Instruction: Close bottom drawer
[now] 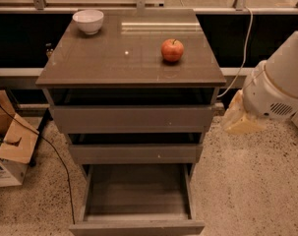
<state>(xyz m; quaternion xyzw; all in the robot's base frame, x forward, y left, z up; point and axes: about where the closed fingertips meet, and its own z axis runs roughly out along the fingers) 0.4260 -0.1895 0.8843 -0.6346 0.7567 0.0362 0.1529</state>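
Note:
The bottom drawer (137, 193) of the grey-brown cabinet is pulled far out, and its bare grey floor shows. Its plain flat front (138, 227) lies at the lower edge of the view. The middle front (134, 153) and the top front (133, 118) sit above it, each with a dark gap over it. My arm's white housing (281, 85) comes in from the right. My gripper (238, 120), a cream-coloured end piece, hangs just right of the cabinet at the height of the top drawer, apart from the bottom drawer.
A red apple (172, 50) and a white bowl (88, 21) stand on the cabinet top (114, 63). An open cardboard box (8, 149) sits on the speckled floor at the left, with a black cable (57, 154) beside it. A white cable (246, 43) hangs behind on the right.

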